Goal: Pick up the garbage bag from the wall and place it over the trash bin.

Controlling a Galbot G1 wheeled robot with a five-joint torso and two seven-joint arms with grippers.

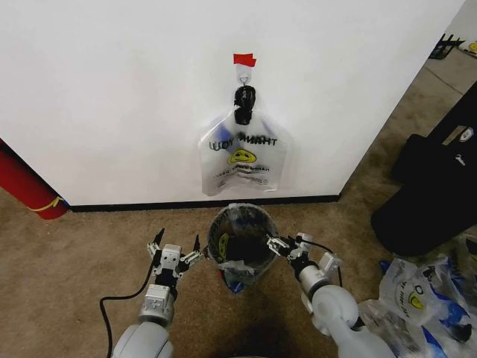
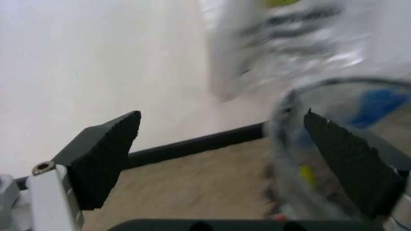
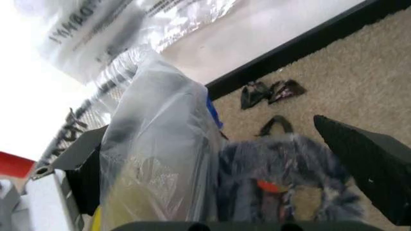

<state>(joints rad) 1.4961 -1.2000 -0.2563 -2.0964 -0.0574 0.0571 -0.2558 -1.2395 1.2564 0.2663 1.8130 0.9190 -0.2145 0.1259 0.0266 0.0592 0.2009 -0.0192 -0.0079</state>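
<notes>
The garbage bag point(image 1: 237, 246), thin clear plastic with blue patches and a spot of yellow, sits draped in and over the mouth of the trash bin point(image 1: 242, 224), its film bunched along the rim and hanging a little way down the front. The bin stands on the brown carpet point(image 1: 74, 246) just in front of the wall point(image 1: 112, 89), close to the black baseboard point(image 1: 149, 203). Directly above it a larger whitish bag point(image 1: 242, 160) with black lettering and a yellow smiley hangs by its black knotted top point(image 1: 244, 103) from a small hook point(image 1: 244, 74), under a piece of red tape point(image 1: 244, 59). The right tool point(image 1: 277, 244) is at the bin's right rim; in the right wrist view point(image 3: 244, 159) its fingers stand wide apart with a fold of the clear plastic lying between them against one finger, not pinched. The left tool point(image 1: 176, 250) hovers just off the bin's left side, its fingers spread wide and holding nothing; the left wrist view point(image 2: 222, 159) shows the bin's rim near one fingertip. At the far left a red cylinder point(image 1: 26, 186) with a yellow band leans by the wall, and to the right lie black cases point(image 1: 432, 186) and a heap of similar printed bags point(image 1: 425, 298).
</notes>
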